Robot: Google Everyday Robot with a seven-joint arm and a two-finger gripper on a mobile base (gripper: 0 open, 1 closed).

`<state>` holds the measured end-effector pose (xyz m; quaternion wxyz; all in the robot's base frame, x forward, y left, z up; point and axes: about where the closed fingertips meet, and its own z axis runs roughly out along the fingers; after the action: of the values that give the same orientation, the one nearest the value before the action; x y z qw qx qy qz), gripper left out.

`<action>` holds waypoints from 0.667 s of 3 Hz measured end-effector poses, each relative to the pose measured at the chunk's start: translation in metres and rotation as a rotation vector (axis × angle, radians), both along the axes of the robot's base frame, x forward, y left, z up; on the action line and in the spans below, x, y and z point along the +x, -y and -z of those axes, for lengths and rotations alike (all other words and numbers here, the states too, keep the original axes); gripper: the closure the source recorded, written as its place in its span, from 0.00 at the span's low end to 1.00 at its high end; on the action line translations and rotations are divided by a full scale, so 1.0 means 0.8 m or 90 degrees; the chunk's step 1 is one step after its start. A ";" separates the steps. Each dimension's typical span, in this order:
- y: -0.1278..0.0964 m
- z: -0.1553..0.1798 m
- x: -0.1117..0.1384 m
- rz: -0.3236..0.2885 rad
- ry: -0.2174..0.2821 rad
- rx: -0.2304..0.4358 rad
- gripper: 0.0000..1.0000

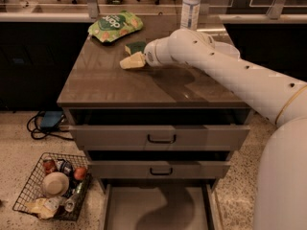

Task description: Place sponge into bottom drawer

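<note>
Early stage, sponge not in the drawer yet. The sponge (pixel 136 47) sits on the bench (pixel 105 83) toward the back, just below the green snack bag (pixel 115 26) and left of the water bottle (pixel 190 6). The gripper (pixel 129 62) is low over the bench top, right in front of the sponge on the near side. It is very close, maybe touching, and contact can't be confirmed. Whether the jaws are open or closed can't be told from this angle (the pale tip reads as one blob). The sponge looks to be lying flat on the bench, not lifted.

The bottom drawer (pixel 156 210) is already pulled out, its floor bare apart from the arm's shadow. The two upper drawers look shut or nearly so.

Done: drawer open, arm at the sponge. Left, by my judgement: secure the grasp, lift, carry forward and down past the bench edge, release over the drawer floor. Wire basket (pixel 29 188) on the floor at left is not involved.
</note>
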<state>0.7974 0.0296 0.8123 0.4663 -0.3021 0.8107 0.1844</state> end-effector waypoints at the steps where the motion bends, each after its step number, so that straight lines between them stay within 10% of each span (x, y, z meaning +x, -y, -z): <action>1: -0.002 0.003 0.000 -0.001 -0.003 0.001 0.41; 2: -0.002 0.002 0.000 -0.001 -0.003 0.001 0.63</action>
<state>0.7971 0.0316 0.8108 0.4643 -0.3019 0.8116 0.1860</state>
